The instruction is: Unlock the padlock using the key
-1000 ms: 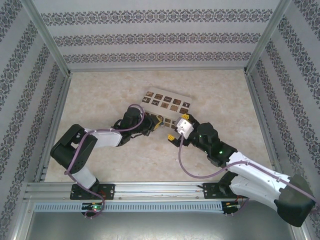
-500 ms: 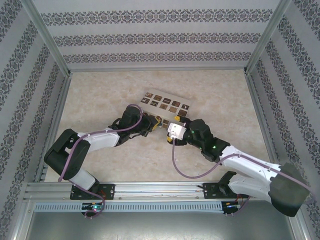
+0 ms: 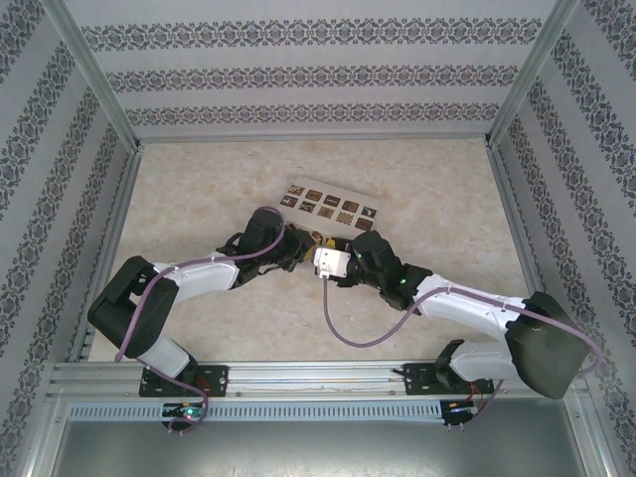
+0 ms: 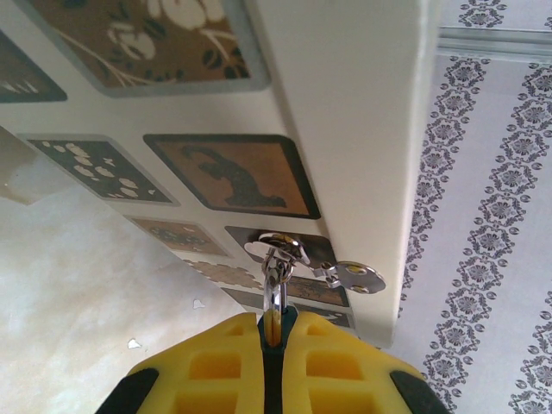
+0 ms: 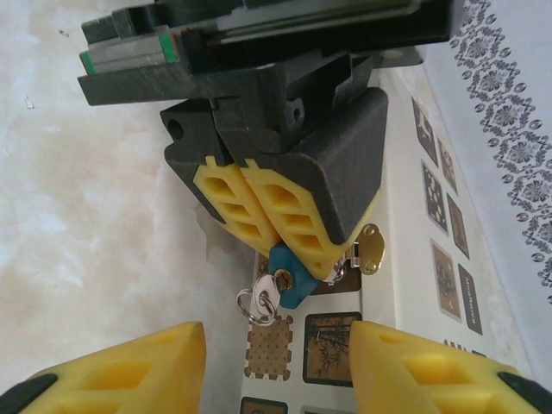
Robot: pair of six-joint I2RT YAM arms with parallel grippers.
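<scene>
The blue padlock [image 5: 294, 278] is pinched between the yellow fingers of my left gripper [image 5: 280, 246], which is shut on it. Its silver shackle [image 4: 274, 280] rises from between those fingers [image 4: 328, 358] and hooks through the hasp [image 4: 352, 276] of the beige box [image 4: 345, 129]. The small silvery key [image 5: 271, 296] sits in the padlock's keyhole, its ring [image 5: 250, 307] hanging to the left. My right gripper [image 5: 276, 338] is open, its fingers [image 5: 138, 371] spread just short of the key, either side of it. From above, the left gripper [image 3: 298, 248] and the right gripper [image 3: 320, 260] nearly meet.
The beige box [image 3: 333, 206] with dark patterned squares lies flat at mid-table behind both grippers. A purple cable [image 3: 348, 333] loops off the right arm onto the marbled tabletop [image 3: 199, 189]. Patterned walls and metal rails enclose the table.
The right arm has swung left, bringing its gripper up close to the left gripper and the padlock. The left gripper has stayed at the box, still holding the padlock.
</scene>
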